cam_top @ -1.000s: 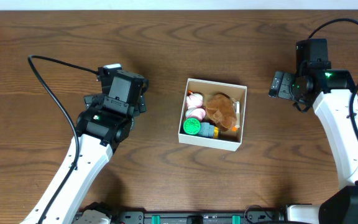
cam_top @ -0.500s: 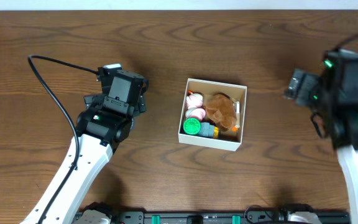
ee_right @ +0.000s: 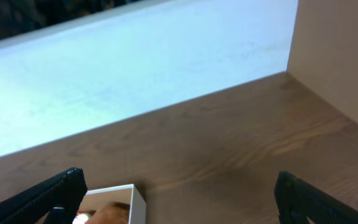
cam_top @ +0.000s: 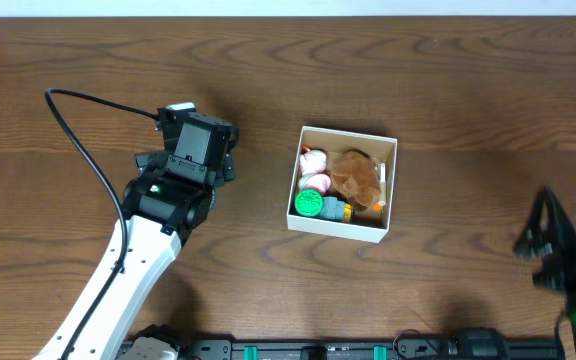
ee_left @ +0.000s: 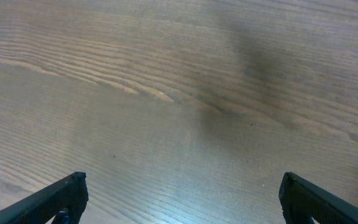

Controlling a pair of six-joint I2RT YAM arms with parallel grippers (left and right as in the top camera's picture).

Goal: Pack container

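The container (cam_top: 334, 226) is a square white-walled box in the middle of the table. It holds a brown plush toy (cam_top: 356, 176), pink and white toys (cam_top: 313, 171), a green round toy (cam_top: 309, 204) and a small orange and grey piece (cam_top: 339, 211). My left gripper (cam_top: 226, 152) hovers over bare wood left of the box; the left wrist view shows it (ee_left: 182, 200) open and empty. My right arm (cam_top: 566, 262) is blurred at the front right edge. Its gripper (ee_right: 191, 198) is open and empty, with the container (ee_right: 135, 198) well off to its left.
A black cable (cam_top: 88, 130) loops from the left arm over the table's left side. A pale wall and a white surface (ee_right: 142, 68) lie beyond the table's far edge in the right wrist view.
My right arm has swung from the back right of the table down to the front right edge. The left arm and the box contents have not moved.
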